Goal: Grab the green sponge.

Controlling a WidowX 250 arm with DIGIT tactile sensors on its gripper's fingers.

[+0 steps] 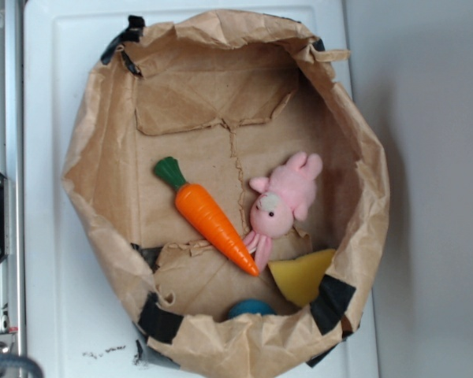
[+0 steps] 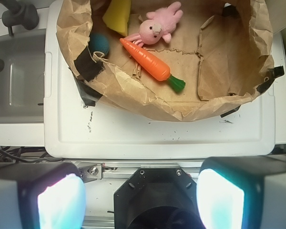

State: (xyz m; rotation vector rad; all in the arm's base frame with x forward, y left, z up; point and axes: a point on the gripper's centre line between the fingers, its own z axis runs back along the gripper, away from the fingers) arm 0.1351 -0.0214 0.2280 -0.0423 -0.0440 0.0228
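Exterior view gave no plainly green sponge. The likeliest candidate was a yellow-green foam wedge [image 1: 301,277] lying just past the pointed tip of the carrot [image 1: 215,219], against the wall of the paper bag [image 1: 102,173]. A teal round thing [image 1: 251,308] sat below that tip, half hidden behind the folded rim, and I could not tell whether it was a sponge or a ball. A pink plush bunny [image 1: 284,197] lay touching the carrot's tapered half, on the wedge's side. The bag stood on a white surface [image 1: 55,299].

In the wrist view the wedge was cut off by the top edge, up beyond the carrot's tip. The jaws stood wide apart and empty at the bottom of that view, on the far side of the bag rim from the carrot's leafy end (well clear of everything).

I judged this the approach step, with nothing yet reached. The next move would call for travelling over the rim, past the carrot's tip, then lowering onto the wedge without catching the bunny or the crumpled paper wall.
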